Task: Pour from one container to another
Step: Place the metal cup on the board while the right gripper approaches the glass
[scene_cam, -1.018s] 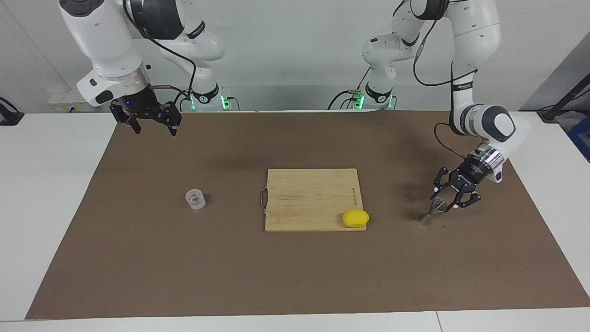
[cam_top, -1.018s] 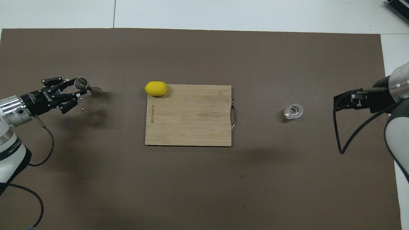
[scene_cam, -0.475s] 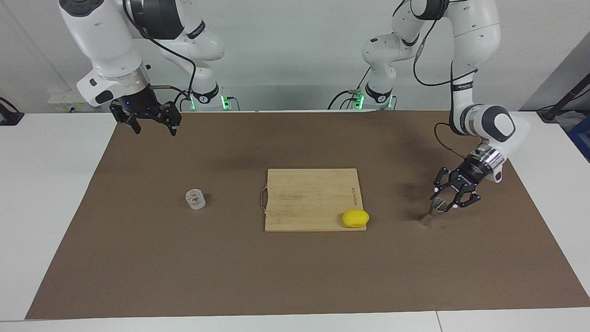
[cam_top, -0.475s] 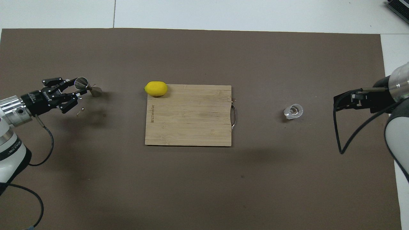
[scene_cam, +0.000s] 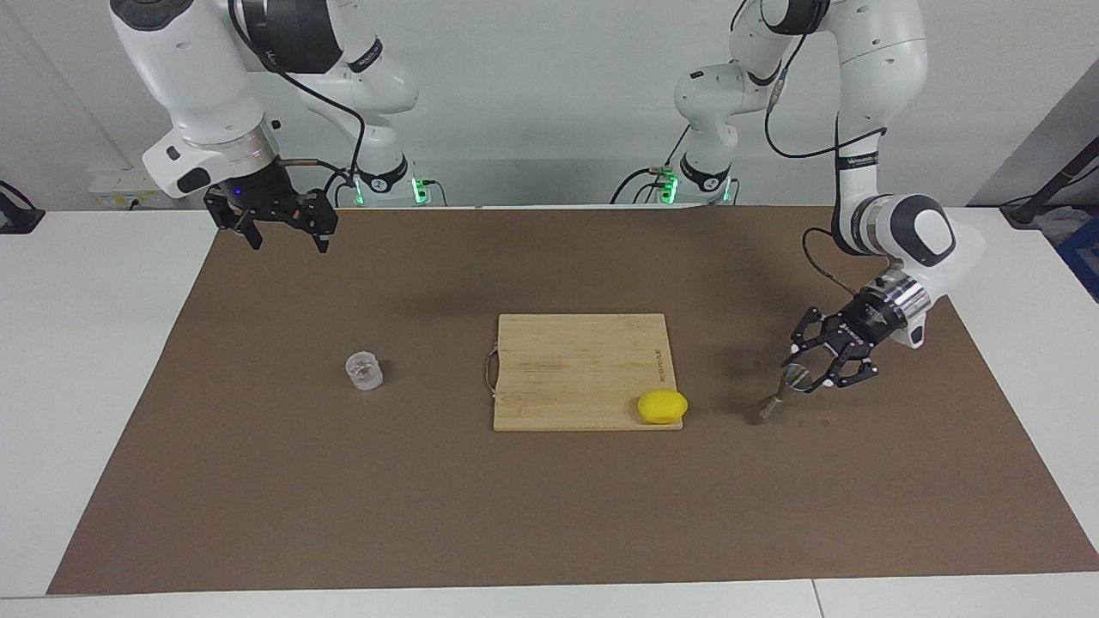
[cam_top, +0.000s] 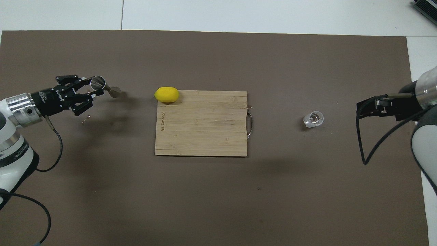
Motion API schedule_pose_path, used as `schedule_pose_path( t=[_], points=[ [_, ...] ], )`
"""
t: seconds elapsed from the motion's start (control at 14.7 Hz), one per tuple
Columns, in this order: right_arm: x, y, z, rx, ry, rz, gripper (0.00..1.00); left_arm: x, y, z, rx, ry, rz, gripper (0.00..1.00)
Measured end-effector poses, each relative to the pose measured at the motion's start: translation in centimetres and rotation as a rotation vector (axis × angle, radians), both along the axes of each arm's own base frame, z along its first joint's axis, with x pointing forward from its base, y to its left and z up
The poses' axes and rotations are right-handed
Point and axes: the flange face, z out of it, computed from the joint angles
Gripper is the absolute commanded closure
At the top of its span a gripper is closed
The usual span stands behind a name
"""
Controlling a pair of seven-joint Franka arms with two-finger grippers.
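The metal jigger is tilted, its lower cone low over the brown mat, between the cutting board and the left arm's end of the table. My left gripper is shut on the jigger's upper cone; in the overhead view the left gripper and the jigger show beside the lemon. The clear tumbler stands upright on the mat toward the right arm's end; it also shows in the overhead view. My right gripper waits open, raised over the mat's corner near the robots, apart from the tumbler.
A wooden cutting board with a metal handle lies mid-mat. A yellow lemon sits on the board's corner toward the jigger. White table surrounds the mat.
My left gripper has moved toward the cutting board and the lemon with the jigger in it. The right arm and the tumbler have not moved.
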Motion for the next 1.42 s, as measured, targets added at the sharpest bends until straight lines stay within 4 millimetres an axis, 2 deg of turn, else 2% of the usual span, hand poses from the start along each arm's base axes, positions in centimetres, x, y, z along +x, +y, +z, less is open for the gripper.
schedule_pose_path(
  t=[0.2,0.41,0.54,0.75,0.95,1.15,1.29,1.42],
  points=[
    [0.0,0.0,0.0,-0.004,-0.005,-0.129,0.0,0.5,-5.7,2.1,-0.04,-0.037,-0.081,1.0],
    [0.0,0.0,0.0,-0.007,-0.01,-0.305,0.0,0.1,-12.6,5.0,-0.076,-0.051,-0.126,1.0],
    [0.0,0.2,0.0,0.001,-0.012,-0.425,0.0,-0.5,-17.6,6.0,-0.077,-0.053,-0.123,1.0],
    [0.6,0.0,-0.3,0.028,-0.042,-0.582,0.0,-2.5,-25.3,6.0,-0.052,-0.039,-0.111,1.0],
    [2.1,-0.9,-2.4,0.077,-0.038,-0.775,0.0,-5.6,-32.0,5.0,-0.026,-0.006,-0.081,1.0],
    [3.0,-3.2,-5.7,0.156,0.012,-0.937,0.0,-8.5,-36.2,3.7,0.018,0.03,-0.049,1.0],
    [3.2,-4.6,-8.7,0.19,0.083,-1.028,0.0,-9.3,-37.2,2.4,0.043,0.053,-0.033,1.0],
    [4.2,-5.6,-12.4,0.229,0.157,-1.12,0.0,-8.7,-37.1,1.5,0.047,0.065,-0.025,1.0]
  ],
)
